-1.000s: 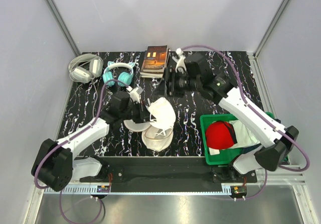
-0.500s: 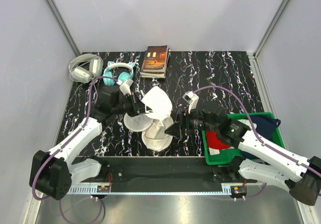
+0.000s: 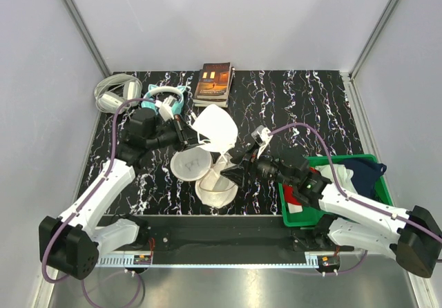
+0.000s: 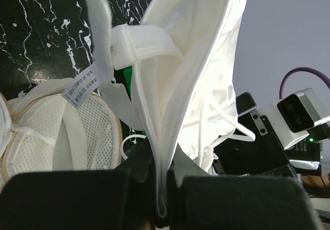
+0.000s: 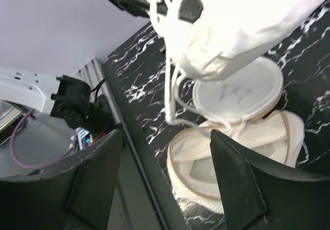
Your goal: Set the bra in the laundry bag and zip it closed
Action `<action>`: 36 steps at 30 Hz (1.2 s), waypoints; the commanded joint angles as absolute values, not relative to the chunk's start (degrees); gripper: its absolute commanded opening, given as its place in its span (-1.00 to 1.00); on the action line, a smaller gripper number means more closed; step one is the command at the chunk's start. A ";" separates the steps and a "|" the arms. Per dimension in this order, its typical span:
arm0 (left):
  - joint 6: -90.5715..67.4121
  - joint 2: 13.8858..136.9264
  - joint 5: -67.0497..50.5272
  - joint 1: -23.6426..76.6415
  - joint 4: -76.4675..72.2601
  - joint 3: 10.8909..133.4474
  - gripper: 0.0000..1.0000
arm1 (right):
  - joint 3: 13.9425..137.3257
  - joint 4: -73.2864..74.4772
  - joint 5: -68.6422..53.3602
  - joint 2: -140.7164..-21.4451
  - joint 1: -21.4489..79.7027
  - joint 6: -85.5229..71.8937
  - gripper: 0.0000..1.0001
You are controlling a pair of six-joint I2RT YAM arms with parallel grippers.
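"Where's the bra point(image 3: 215, 128)?"

"Aloft, pinched in the left gripper point(image 3: 188, 137) above the open laundry bag point(image 3: 215, 192). The right gripper point(image 3: 235, 167), fingers apart, should, I'd say, gather the dangling straps point(image 5: 169, 93) before lowering."

A small white tag point(image 4: 81, 87) sewn to the bra point(image 4: 191, 60) carries lines of dark print, too fine to read. The flat round face of the laundry bag point(image 5: 234, 92) bears thin black marks resembling "P7", though they may not be lettering. The lettering on the cover of the book point(image 3: 215, 81) is illegible.
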State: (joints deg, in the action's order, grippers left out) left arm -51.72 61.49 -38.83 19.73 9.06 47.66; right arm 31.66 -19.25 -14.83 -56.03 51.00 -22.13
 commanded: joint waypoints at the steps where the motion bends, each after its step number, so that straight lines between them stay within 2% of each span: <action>1: -53.96 59.59 -42.45 19.34 8.00 50.45 -1.00 | 31.20 -27.33 -11.69 -57.39 51.68 -17.32 0.49; 8: -55.11 58.89 -43.24 19.25 7.21 50.10 -1.00 | 30.85 -28.39 -12.22 -58.80 52.12 -15.82 0.39; 11: -55.72 58.62 -43.24 19.25 6.77 49.66 -1.00 | 30.68 -28.30 -12.74 -58.89 52.29 -15.99 0.27; 12: -55.98 58.62 -43.16 19.25 6.33 49.57 -1.00 | 30.41 -28.56 -13.01 -58.80 52.29 -16.43 0.15; 14: -56.42 58.80 -43.16 19.25 5.54 49.40 -1.00 | 29.97 -28.65 -14.23 -58.45 52.47 -17.40 -0.21; 15: -56.43 58.89 -43.15 19.25 5.28 49.22 -1.00 | 29.88 -28.30 -14.59 -58.10 52.38 -19.23 -0.40; 16: -56.43 59.15 -42.98 19.25 5.10 49.04 -1.00 | 29.80 -28.39 -15.02 -57.92 52.47 -20.38 -0.70; 20: -54.94 60.20 -42.02 19.25 4.31 48.08 -1.00 | 31.11 -25.84 -18.01 -55.91 52.47 -27.50 -0.95; 26: -49.75 60.91 -37.97 20.21 6.67 45.89 -1.00 | 39.71 -14.27 -13.89 -52.21 52.38 -35.68 -1.00; 36: -48.16 58.98 -35.16 22.76 8.43 41.57 -1.00 | 58.34 -3.08 -9.15 -64.94 52.12 -31.65 -1.00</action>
